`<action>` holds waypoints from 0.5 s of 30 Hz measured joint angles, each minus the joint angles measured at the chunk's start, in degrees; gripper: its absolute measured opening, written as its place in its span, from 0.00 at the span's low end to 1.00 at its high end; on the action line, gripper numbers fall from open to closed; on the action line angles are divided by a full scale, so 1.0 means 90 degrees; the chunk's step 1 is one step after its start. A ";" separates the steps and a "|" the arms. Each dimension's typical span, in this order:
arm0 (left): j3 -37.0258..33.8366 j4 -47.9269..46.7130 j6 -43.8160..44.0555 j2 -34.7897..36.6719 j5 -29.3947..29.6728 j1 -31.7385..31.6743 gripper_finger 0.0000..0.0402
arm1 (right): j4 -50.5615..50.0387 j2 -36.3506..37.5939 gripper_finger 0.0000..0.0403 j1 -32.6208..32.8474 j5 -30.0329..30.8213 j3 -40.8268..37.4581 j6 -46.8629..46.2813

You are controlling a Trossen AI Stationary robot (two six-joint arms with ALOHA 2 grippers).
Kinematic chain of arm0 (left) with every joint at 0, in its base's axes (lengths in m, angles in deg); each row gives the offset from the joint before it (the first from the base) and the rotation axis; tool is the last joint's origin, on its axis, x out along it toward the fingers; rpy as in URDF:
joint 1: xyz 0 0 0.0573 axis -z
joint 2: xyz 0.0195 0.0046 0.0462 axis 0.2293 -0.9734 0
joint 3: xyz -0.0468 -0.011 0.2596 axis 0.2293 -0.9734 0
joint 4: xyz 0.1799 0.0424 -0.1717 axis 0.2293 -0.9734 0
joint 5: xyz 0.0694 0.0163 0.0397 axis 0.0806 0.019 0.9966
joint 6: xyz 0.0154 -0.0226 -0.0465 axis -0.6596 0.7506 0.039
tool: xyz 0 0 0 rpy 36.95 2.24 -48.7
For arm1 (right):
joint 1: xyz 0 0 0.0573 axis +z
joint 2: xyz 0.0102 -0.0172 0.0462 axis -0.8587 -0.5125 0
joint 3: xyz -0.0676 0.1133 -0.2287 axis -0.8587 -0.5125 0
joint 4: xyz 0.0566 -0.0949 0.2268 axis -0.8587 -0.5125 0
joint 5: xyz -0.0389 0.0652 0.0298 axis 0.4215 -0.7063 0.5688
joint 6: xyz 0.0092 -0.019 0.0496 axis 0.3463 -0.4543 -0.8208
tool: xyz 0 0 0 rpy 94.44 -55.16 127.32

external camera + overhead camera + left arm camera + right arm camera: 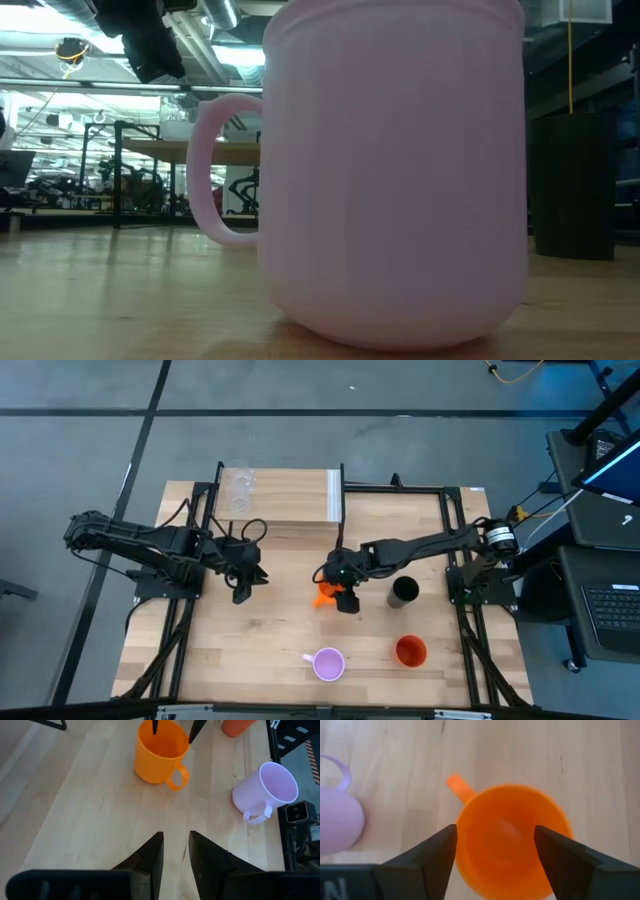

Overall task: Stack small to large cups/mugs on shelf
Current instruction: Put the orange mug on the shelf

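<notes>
An orange handled mug (323,593) stands upright on the table's middle; it also shows in the left wrist view (159,751). My right gripper (346,598) is open right over it, fingers pointing down. One fingertip (542,837) is over the mug's mouth and the other (449,837) is just outside the wall, near the handle (457,786). My left gripper (243,588) is open and empty, to the mug's left. Two clear glasses (240,488) stand on the light-wood shelf (295,495) at the far edge. My right gripper's fingers stand on either side of the orange mug's wall (465,845) on the handle side, coming from above. I cannot tell whether either finger touches it. The mug rests on its base on the table.
A black tumbler (403,591) stands right of the orange mug. A lilac handled mug (328,663) and a red-orange cup (410,651) stand near the front edge. The lilac mug (390,170) fills the low view. Bare tabletop lies between the two grippers.
</notes>
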 joint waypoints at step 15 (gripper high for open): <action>-0.0002 0.0000 0.0001 0.0000 0.0001 -0.0002 0.21 | -0.0261 -0.0261 0.66 0.0494 -0.0017 0.0354 0.0112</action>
